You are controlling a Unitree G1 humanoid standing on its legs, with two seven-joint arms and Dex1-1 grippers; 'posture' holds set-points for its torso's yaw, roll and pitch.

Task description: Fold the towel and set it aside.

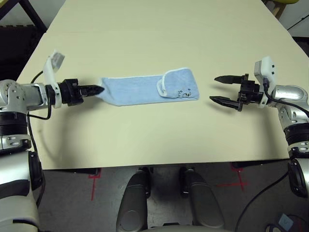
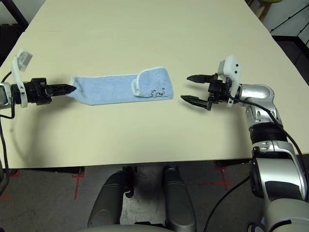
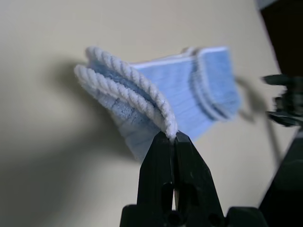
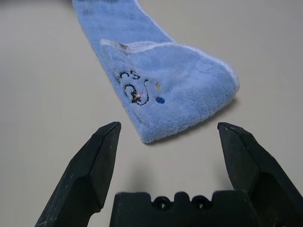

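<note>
The towel point(image 1: 149, 90) lies as a long folded strip on the bench point(image 1: 154, 38), its corded end pinched in the left gripper point(image 1: 100, 90); the right gripper point(image 4: 165, 137) gapes wide just short of the embroidered end. Soft, light, floppy: best gripped through stacked edges.

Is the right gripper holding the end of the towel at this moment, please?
No, the right gripper stands open with the towel lying on the table just ahead of its fingers, untouched by them.

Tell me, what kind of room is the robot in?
Probably a robot lab or test room. There's a big plain table holding just one blue towel, red tape marks stuck on the grey floor, and loose black cables trailing beside the robot.
</note>
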